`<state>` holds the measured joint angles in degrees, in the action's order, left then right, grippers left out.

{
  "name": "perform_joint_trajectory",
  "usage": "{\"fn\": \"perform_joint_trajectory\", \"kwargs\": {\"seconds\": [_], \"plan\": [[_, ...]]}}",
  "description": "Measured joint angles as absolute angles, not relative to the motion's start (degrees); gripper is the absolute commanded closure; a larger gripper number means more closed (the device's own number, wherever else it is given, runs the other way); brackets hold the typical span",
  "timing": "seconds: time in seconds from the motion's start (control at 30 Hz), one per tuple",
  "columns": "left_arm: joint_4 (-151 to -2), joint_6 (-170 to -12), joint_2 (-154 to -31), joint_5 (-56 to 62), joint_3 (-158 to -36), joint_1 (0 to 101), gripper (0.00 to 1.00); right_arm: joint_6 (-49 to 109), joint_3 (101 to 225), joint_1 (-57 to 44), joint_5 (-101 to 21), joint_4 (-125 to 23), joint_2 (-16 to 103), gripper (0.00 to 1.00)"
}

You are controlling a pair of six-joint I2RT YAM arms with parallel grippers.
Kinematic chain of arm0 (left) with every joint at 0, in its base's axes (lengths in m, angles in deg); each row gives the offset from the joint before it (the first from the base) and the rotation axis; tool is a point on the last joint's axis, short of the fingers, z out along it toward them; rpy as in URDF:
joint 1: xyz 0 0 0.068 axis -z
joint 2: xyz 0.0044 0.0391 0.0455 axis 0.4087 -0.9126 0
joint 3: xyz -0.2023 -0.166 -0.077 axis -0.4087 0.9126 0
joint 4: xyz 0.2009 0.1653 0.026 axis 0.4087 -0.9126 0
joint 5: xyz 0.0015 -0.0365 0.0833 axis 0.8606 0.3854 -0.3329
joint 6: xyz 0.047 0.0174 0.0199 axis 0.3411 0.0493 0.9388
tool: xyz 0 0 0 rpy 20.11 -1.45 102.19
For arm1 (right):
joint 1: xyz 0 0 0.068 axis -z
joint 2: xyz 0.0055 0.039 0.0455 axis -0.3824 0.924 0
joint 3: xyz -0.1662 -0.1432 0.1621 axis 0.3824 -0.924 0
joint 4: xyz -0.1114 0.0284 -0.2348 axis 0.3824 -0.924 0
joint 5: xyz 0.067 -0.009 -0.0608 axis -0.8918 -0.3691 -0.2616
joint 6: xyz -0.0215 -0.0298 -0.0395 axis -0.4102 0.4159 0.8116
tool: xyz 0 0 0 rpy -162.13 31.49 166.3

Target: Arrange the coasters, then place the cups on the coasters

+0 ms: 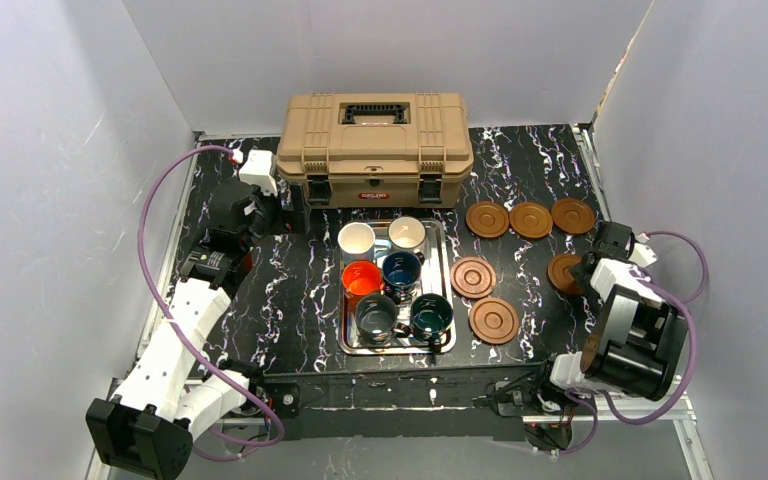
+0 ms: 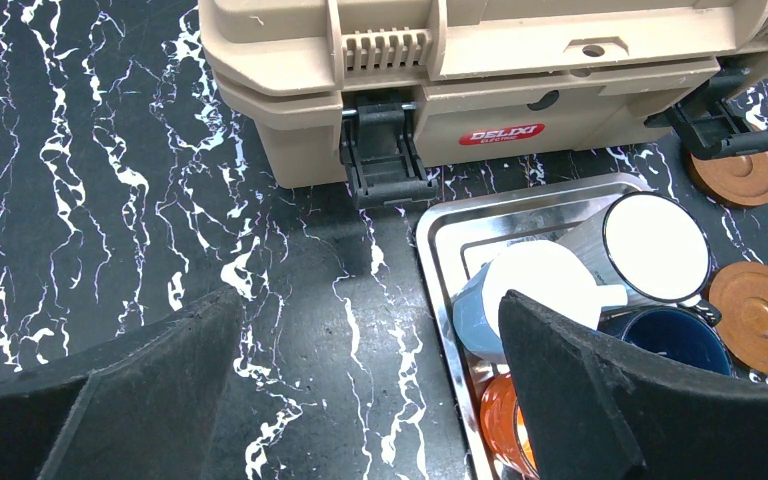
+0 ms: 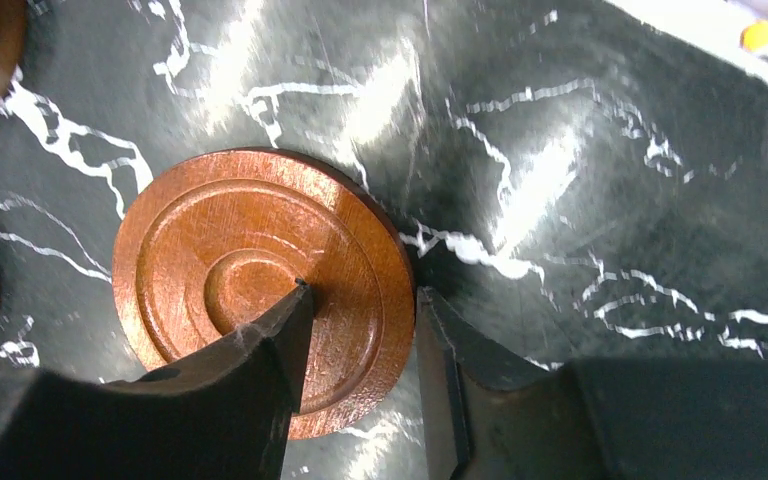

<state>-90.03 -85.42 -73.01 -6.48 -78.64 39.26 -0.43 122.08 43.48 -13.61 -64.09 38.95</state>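
Right gripper is down over one coaster at the right side of the black marbled table. The disc lies flat on the surface. Jaws part open: one fingertip sits over the ringed face near the centre and the other stands just outside the rim, so the disc's edge lies in the gap between them. Whether either finger presses on the wood I cannot tell; nothing is lifted.

Coasters: six brown ringed discs counted in the top view.
- Row of three coasters at the back right, beside the tan toolbox.
- Upper tray-side coaster and lower tray-side coaster lie just right of the steel tray, close to each other.
- The sixth is the one under the right gripper, apart from the rest and partly hidden by the arm in the top view.

Cups: all six stand in the tray, in three rows of two.
- Back: cream-white cup and second cream-white cup.
- Middle: orange cup and navy cup.
- Front: grey-green cup and teal cup.
- No cup is on a coaster.

Left gripper — jaws spread wide with nothing between them. It hangs over bare table just left of the tray's back corner, in front of the toolbox's left latch.
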Motion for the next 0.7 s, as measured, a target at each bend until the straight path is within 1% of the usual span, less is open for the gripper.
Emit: {"fn": "perform_joint_trajectory", "kwargs": {"seconds": [0.2, 0.37, 0.7], "plan": [[-90.0, -85.4, -73.0, -6.5, -78.6, 39.3, 0.02, -0.8, 125.1, 45.0, -12.6, -58.7, 44.4, 0.59], [-90.0, -85.4, -73.4, -6.5, -78.6, 39.3, 0.02, -1.1, 127.4, 45.5, -11.7, -55.4, 48.3, 0.59], [-90.0, -85.4, -73.9, -6.5, -78.6, 39.3, 0.02, -2.3, 128.4, 45.6, -10.5, -53.1, 50.2, 0.59]]}}
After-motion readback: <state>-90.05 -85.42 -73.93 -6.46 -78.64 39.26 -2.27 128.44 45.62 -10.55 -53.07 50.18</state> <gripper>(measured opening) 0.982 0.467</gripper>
